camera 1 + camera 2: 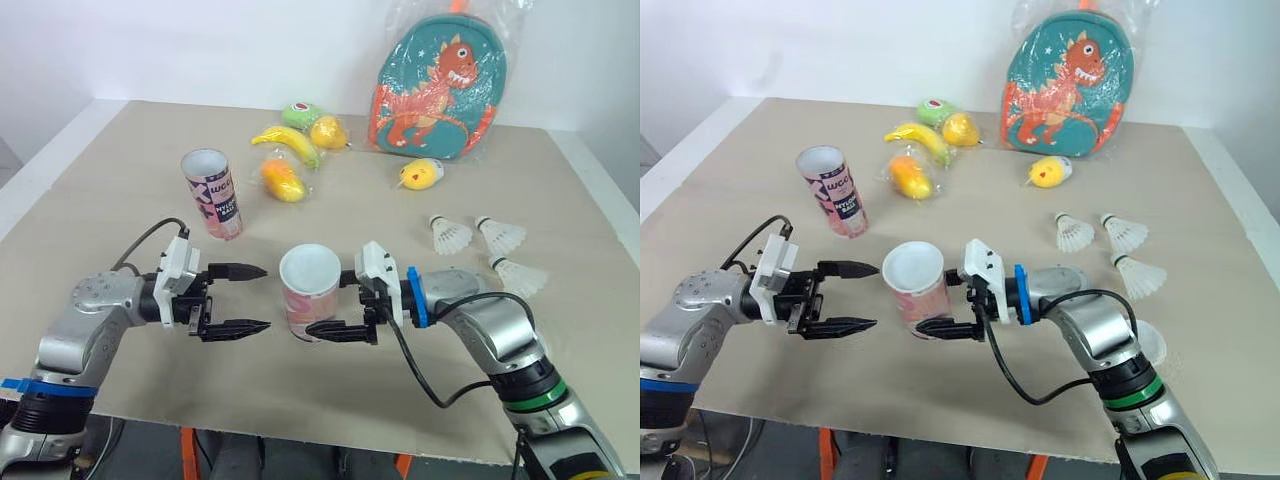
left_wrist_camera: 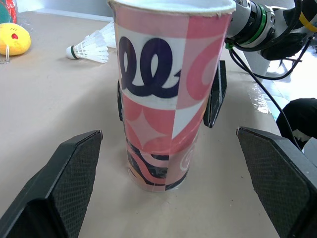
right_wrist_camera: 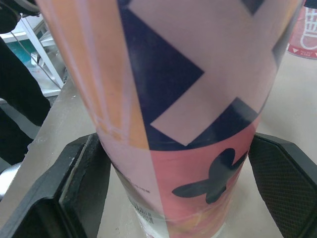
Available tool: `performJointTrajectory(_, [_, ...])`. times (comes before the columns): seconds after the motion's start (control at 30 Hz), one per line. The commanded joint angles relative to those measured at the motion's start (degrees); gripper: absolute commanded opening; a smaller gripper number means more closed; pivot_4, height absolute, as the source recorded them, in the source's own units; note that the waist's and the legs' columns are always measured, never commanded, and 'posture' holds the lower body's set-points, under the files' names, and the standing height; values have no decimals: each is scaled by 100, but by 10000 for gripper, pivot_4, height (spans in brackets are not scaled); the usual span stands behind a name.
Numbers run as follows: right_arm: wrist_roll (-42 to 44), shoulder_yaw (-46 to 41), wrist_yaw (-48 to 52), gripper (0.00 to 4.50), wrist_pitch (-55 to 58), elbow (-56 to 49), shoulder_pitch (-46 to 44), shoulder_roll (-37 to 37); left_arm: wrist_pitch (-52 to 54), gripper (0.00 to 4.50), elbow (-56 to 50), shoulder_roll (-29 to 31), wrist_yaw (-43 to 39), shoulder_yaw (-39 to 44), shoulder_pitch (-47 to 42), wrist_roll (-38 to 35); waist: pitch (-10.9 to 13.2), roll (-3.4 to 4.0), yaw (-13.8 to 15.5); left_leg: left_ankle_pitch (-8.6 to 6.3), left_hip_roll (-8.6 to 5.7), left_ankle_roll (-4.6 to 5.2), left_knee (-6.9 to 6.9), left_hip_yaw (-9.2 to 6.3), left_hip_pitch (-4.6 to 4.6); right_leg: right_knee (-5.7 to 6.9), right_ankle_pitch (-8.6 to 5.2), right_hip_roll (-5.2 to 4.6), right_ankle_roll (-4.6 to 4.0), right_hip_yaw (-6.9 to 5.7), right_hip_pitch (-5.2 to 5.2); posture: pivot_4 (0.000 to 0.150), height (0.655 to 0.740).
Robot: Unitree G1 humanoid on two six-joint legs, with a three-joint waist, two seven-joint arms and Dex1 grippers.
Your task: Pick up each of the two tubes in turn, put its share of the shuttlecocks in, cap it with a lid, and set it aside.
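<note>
A pink patterned tube [image 1: 309,290] with an open top stands near the table's front edge. My right gripper [image 1: 320,305] is shut on its lower half, one finger [image 3: 81,191] pressed to each side. My left gripper [image 1: 252,298] hovers open just left of this tube, pointing at it without touching. The second tube [image 1: 212,193], also open-topped, stands upright further back on the left. Three white shuttlecocks [image 1: 450,235] [image 1: 500,236] [image 1: 520,276] lie on the right side of the table. A pale round disc [image 1: 1148,341], possibly a lid, lies beside my right forearm.
A dinosaur backpack [image 1: 438,88] in a plastic bag leans at the back. Wrapped toy fruits lie in front of it: a banana [image 1: 290,143], a green piece [image 1: 300,114], a lemon [image 1: 328,132] and an orange piece [image 1: 283,180]. A yellow toy [image 1: 420,175] lies near them.
</note>
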Motion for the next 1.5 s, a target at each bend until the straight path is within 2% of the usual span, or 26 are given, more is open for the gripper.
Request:
performJointTrajectory(0.03, [-15,-15,69,44762,-81,-122,-8,-42,38,45000,-188,-6,50,-30,-175,-62,0,0,0,0,0,0,1,-1,0,1,0,0,0,-1,1,1500,7400])
performJointTrajectory(0.3, [-42,-19,30,44762,-34,-143,-25,32,66,45000,-149,-40,61,-135,-288,-48,0,0,1,1,0,-1,2,-5,0,3,1,2,-1,-3,1,1500,7400])
performJointTrajectory(0.4, [2,-71,35,37334,-21,-158,26,21,77,45000,-149,-65,84,-177,-319,-53,0,0,1,1,0,-1,3,-5,0,3,1,2,-1,-4,2,1500,7400])
performJointTrajectory(0.47, [55,-145,-3,28817,29,-187,39,17,85,45000,-165,-84,104,-195,-319,-58,0,0,1,1,0,-1,4,-6,0,3,1,2,-1,-4,3,1500,7400])
performJointTrajectory(0.5, [106,-198,-22,26263,68,-204,38,23,87,45000,-174,-91,110,-204,-316,-59,0,0,1,1,0,-1,5,-6,0,4,1,2,-1,-4,4,1500,7400])
performJointTrajectory(0.73, [486,-686,-141,26263,254,-334,61,-49,77,45000,-109,-175,120,-296,-398,-20,0,0,2,1,0,-1,8,-8,0,5,1,2,-1,-6,6,1500,7400])
performJointTrajectory(0.97, [1051,-2449,-850,26263,495,-488,340,-480,12,45000,76,-416,138,-478,-636,43,0,0,48,1,-4,-1,19,-16,-6,6,2,0,2,-14,11,1500,7400])
performJointTrajectory(1.07, [939,-3815,-1558,26263,338,181,483,-896,35,45000,202,-742,217,-604,-839,24,0,0,92,1,-11,-1,27,-13,-10,6,4,-7,8,-11,12,1500,7400])
performJointTrajectory(1.23, [735,-5472,-2471,26263,294,1206,829,-1494,-49,45000,528,-1225,157,-923,-1152,132,0,1,150,2,-21,1,38,-14,-11,5,7,-15,16,-12,20,1500,7400])
performJointTrajectory(1.5, [831,-6841,-2857,26263,366,1656,1795,-1736,-80,45000,814,-1589,100,-1005,-1314,132,-23,44,16,-3,-24,10,35,-7,-6,6,6,-15,17,2,21,1500,7400])
